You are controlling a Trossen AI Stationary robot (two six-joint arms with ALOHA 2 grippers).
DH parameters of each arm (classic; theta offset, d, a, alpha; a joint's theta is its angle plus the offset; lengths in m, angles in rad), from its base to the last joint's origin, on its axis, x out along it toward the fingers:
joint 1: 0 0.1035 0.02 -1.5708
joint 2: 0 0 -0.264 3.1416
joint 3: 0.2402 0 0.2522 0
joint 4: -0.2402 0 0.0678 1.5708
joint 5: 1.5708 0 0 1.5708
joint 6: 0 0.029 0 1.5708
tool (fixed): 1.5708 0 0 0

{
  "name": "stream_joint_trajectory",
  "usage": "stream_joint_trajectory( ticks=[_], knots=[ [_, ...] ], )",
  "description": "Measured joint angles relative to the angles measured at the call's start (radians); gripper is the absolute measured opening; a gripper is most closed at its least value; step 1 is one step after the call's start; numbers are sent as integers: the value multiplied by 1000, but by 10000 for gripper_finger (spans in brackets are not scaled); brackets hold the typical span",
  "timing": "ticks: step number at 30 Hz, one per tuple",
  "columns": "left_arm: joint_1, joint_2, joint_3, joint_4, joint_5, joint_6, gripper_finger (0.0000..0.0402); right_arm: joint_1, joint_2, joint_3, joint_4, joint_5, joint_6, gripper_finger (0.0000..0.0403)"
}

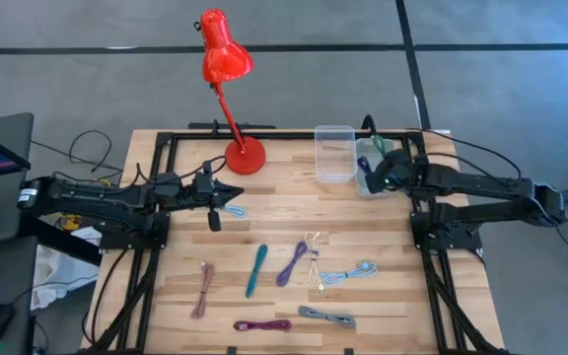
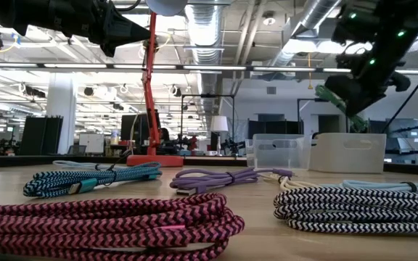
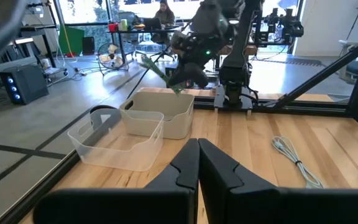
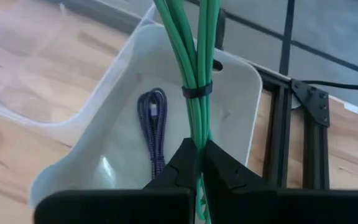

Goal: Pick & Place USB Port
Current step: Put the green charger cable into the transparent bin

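Fingers of the right gripper (image 4: 199, 163) are seen pressed together on a green cable (image 4: 196, 68), a bundled coil bound by a dark tie. The cable is pinched between the two tips and runs straight out past them, hanging over the white bin (image 4: 238, 93). It is held clear of the bin floor, as far as can be judged.

Inside the white bin a purple cable (image 4: 153, 127) is seen lying coiled, just beside the line of the green one but apart from it.

In the high view the right gripper (image 1: 383, 174) is placed above the white bin (image 1: 365, 187), which stands just beside the clear bin (image 1: 335, 153); the red lamp (image 1: 227, 61) has its base on the far side of the clear bin from the white one.

The left gripper (image 1: 227, 193) is held near the lamp base, well apart from the white bin, fingers shut with nothing between them; the closed tips (image 3: 199, 163) are shown in its wrist view. A light blue cable (image 1: 235, 211) lies just by it.

Loose cables are spread on the table (image 1: 383, 286), on the open boards away from the bins: teal (image 1: 255, 270), violet (image 1: 292, 264), white (image 1: 312, 258), pale blue (image 1: 349, 275), pink (image 1: 203, 289), magenta (image 1: 262, 324), grey (image 1: 326, 317).
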Motion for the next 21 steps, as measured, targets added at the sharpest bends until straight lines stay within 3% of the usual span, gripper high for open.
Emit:
stream_joint_trajectory(
  ticks=[7,21],
  knots=[
    [0,0,0,0,0,0,6,-114,127,0,149,-94,-126,0],
    [0,0,0,0,0,0,6,-219,338,0,229,-204,-208,0]
  ],
)
